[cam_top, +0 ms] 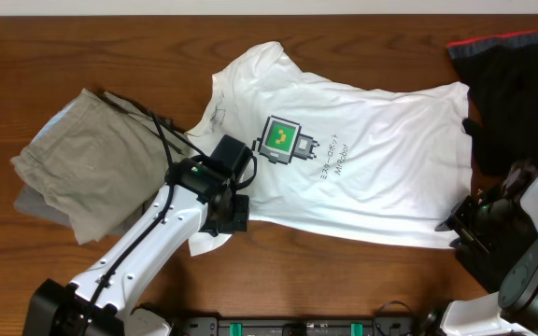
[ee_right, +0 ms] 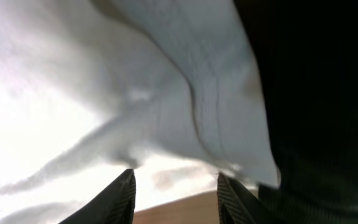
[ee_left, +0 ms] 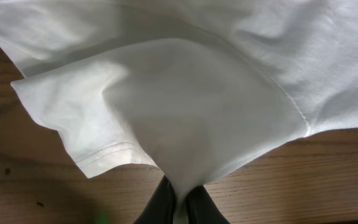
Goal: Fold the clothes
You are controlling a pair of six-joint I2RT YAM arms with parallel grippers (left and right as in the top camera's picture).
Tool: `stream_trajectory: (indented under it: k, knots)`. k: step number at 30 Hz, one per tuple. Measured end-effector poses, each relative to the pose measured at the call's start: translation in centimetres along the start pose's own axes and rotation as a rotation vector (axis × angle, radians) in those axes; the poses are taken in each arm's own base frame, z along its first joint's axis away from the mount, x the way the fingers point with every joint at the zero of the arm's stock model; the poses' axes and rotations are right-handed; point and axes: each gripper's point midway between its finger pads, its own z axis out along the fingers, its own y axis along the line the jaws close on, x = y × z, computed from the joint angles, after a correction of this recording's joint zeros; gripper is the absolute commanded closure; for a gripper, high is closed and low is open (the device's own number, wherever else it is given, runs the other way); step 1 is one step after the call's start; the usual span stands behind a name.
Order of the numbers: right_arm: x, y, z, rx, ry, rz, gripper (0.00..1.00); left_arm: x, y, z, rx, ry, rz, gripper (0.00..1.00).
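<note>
The white T-shirt [cam_top: 372, 177] is lying print-up across the table [cam_top: 63, 37], rumpled and with no fold showing yet. The step in hand therefore seems to be taking hold of the near edge. The left claw [ee_left: 180, 198] is pinching a tuck of the shirt, its fingers pressed together on the cloth. The sleeve hem is hanging just ahead and to the left of the tips, and the fabric is tenting up away from them. The right claw [ee_right: 176, 186] is sitting at the hem corner with its fingers spread apart and nothing between them. The hem is draping just beyond and above the tips, bare wood is showing in the gap, and the black garment [cam_top: 521, 65] is lying close on the claw's right. The khaki garment [cam_top: 92, 168] is resting off to the left of the left claw, clear of the pinch. Next, the right claw is probably needing to push forward under the hem and close on it alone, without catching the black cloth. Both claws could then be lifting together and carrying the near edge over the print.
</note>
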Motion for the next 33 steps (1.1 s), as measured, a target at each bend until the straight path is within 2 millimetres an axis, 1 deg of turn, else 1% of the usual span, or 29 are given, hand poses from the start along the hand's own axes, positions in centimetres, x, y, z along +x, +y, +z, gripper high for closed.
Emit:
stream_trajectory:
  k: [2,6,8,11,13,15,17,20,22,23,24,25,26,27,28,30,33]
  knots:
    - [-0.2,-0.1,0.2,0.003,-0.013,-0.002,0.65,0.0,0.0,0.0,0.000,0.000,0.000,0.94]
    - [-0.7,-0.5,0.3,0.016,-0.057,0.022,0.90,-0.1,-0.1,0.0,0.002,-0.005,0.000,0.94]
    - [-1.0,-0.3,0.3,0.004,-0.075,0.028,0.98,-0.2,-0.1,0.0,0.003,-0.006,0.000,0.94]
    - [-0.9,0.6,0.3,-0.047,-0.068,0.024,0.98,-0.2,-0.1,0.0,0.003,-0.007,0.000,0.94]
    - [-0.1,1.7,0.1,-0.105,-0.027,0.004,0.99,-0.2,-0.1,0.0,0.002,-0.007,0.000,0.94]
    - [0.9,2.5,-0.7,-0.151,0.013,-0.012,0.99,-0.2,0.0,0.0,0.000,-0.008,0.001,0.94]
    - [1.4,3.4,-2.2,-0.189,0.010,-0.041,0.99,-0.2,0.0,0.0,0.000,-0.008,0.000,0.94]
    - [1.3,4.7,-5.2,-0.236,-0.071,-0.101,0.99,-0.2,0.0,0.0,0.000,-0.008,0.000,0.94]
    - [1.0,5.5,-7.5,-0.257,-0.161,-0.147,0.97,-0.2,0.0,0.0,0.000,-0.008,0.000,0.94]
    - [1.1,5.6,-8.4,-0.260,-0.190,-0.160,0.92,-0.2,0.0,0.0,0.000,-0.008,0.000,0.94]
    - [1.2,5.6,-8.8,-0.256,-0.207,-0.165,0.87,-0.2,0.0,0.0,0.000,-0.008,0.000,0.94]
    - [1.7,5.3,-9.2,-0.238,-0.214,-0.161,0.81,-0.2,0.0,0.0,0.000,-0.008,0.000,0.94]
    - [2.2,4.8,-9.3,-0.217,-0.207,-0.154,0.72,-0.2,0.0,0.0,0.000,-0.008,0.000,0.94]
    - [2.4,4.5,-9.3,-0.200,-0.204,-0.151,0.65,-0.2,0.0,0.0,0.000,-0.008,0.000,0.94]
    - [2.5,3.9,-9.1,-0.165,-0.201,-0.143,0.62,-0.2,0.0,0.0,0.000,-0.009,0.000,0.94]
    - [2.5,3.1,-8.5,-0.127,-0.200,-0.125,0.61,-0.3,0.0,0.0,0.001,-0.012,0.000,0.94]
    - [2.0,1.9,-6.5,-0.087,-0.211,-0.096,0.60,-0.4,-0.1,0.0,0.003,-0.015,0.001,0.94]
